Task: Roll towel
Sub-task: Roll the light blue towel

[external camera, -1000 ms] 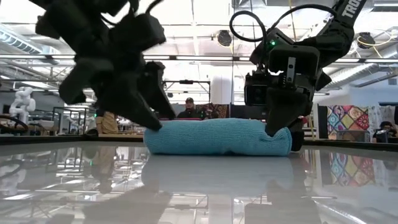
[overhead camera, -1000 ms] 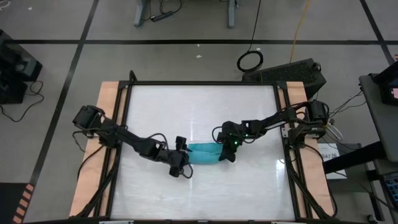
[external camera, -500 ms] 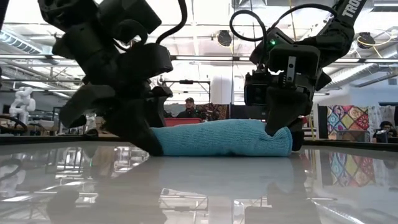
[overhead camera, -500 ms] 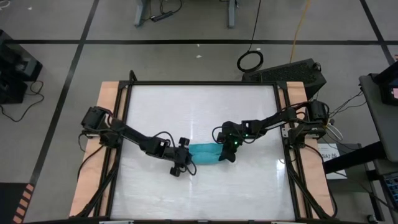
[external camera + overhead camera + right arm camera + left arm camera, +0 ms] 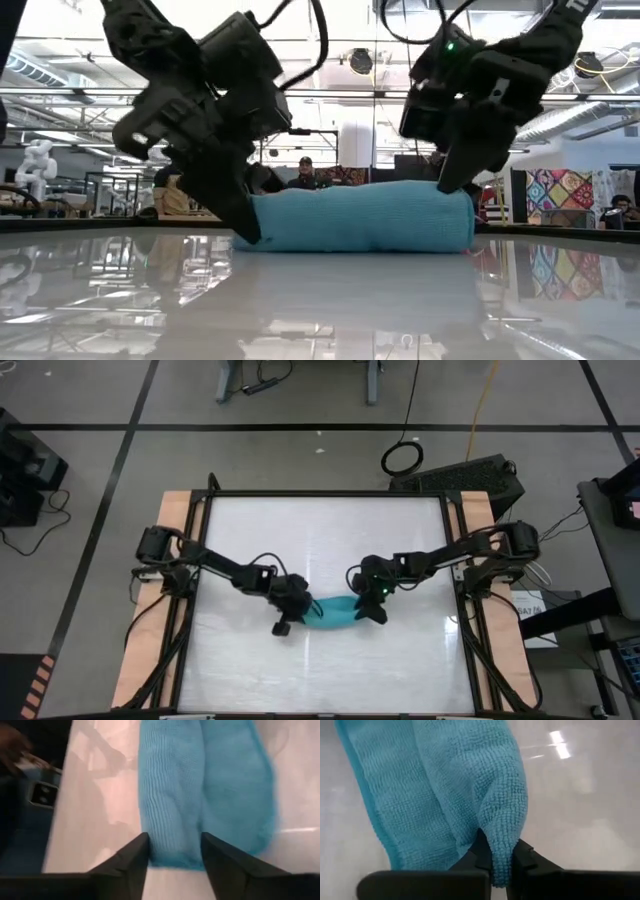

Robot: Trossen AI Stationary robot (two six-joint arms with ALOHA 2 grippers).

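Towel [image 5: 335, 612]: a teal-blue roll lying on the white table [image 5: 320, 540], near the front centre, between both arms. In the low view the roll [image 5: 360, 217] rests flat on the glossy surface.

Changes against the earlier frames:
- Left arm has advanced from beside the roll's end onto it. One second ago its fingers stood wide apart; they are now pinched together.
- Right arm has lifted. Its fingers, previously clamped down over the roll's other end, now stand above it and have parted.

Left gripper [image 5: 296, 605]: closed on a fold of the towel at the roll's left end. The left wrist view alone confirms this, with a ridge of cloth [image 5: 502, 820] squeezed between the two fingertips [image 5: 482, 860]. The low view shows only the gripper [image 5: 245, 225] pressed against the end.

Right gripper [image 5: 374, 607]: fingers spread, straddling one fold of the roll [image 5: 172, 795] in the right wrist view. Whether the fingers [image 5: 135, 852] touch the cloth appears doubtful; the low view places the gripper [image 5: 455, 180] at the roll's top edge, holding nothing.

A person [image 5: 305, 175] sits in the room behind, visible in the low view only.
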